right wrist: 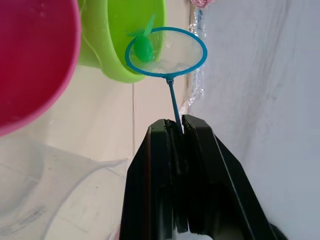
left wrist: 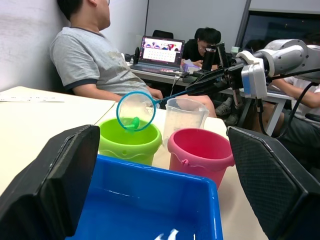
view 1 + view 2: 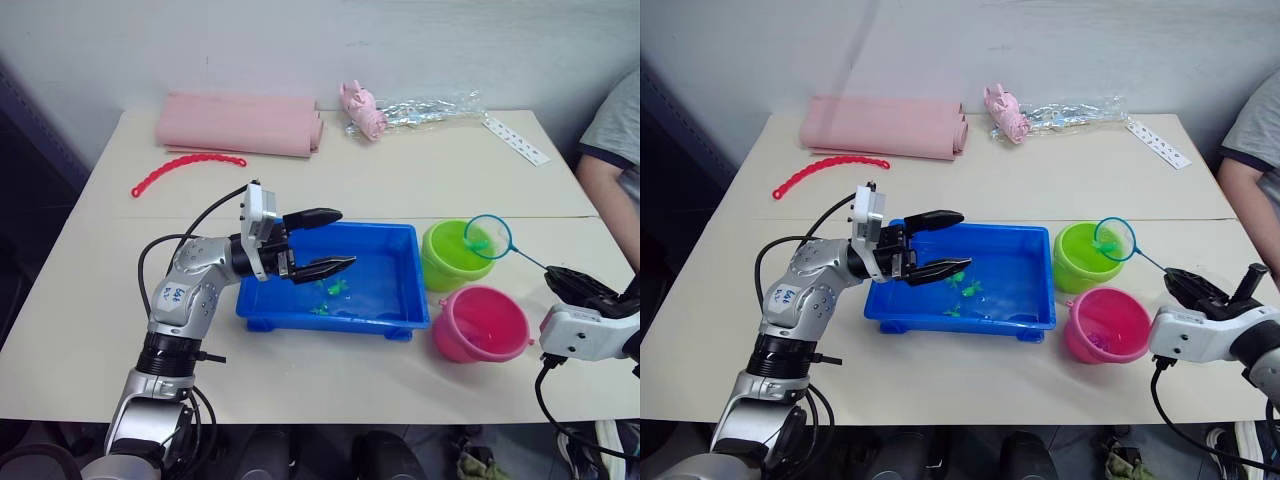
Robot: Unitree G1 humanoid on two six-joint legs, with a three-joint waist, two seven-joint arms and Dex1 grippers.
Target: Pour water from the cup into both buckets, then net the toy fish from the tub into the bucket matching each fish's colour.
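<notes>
- The net [image 3: 488, 237] hangs over the lime green bucket [image 3: 452, 258], hoop above the rim, with a green fish [image 1: 143, 49] sitting in the pale mesh.
- The right pincer [image 1: 178, 131] is clamped tight on the net's thin handle, its black fingers [image 1: 155, 165] pressed together around the stick, over the table's [image 3: 420, 180] right side.
- The green bucket stands toward the table's right edge, just beside the blue tub's [image 3: 395, 300] right end; the pink bucket [image 3: 482, 323] sits touching or nearly touching it, nearer the front edge.
- The clear cup [image 2: 184, 117] shows in the left wrist view, standing behind the two buckets.
- The tub rests mid-table toward the front edge, water in it, and a few green fish [image 3: 333, 288] lie on its floor near the front wall.
- The left pincer [image 3: 325, 242] hovers over the tub's left end, its fingers [image 3: 312, 216] spread wide and holding nothing.
- Along the back edge lie a folded pink cloth [image 3: 240, 123], a pink toy [image 3: 362, 108] and a crinkled clear wrapper [image 3: 430, 108]; a red bead chain [image 3: 186, 168] curves near the back-left corner.
- A white strip [image 3: 517, 140] lies by the back-right corner.
- A person's arm [image 3: 608, 190] leans at the right edge of the table.
</notes>
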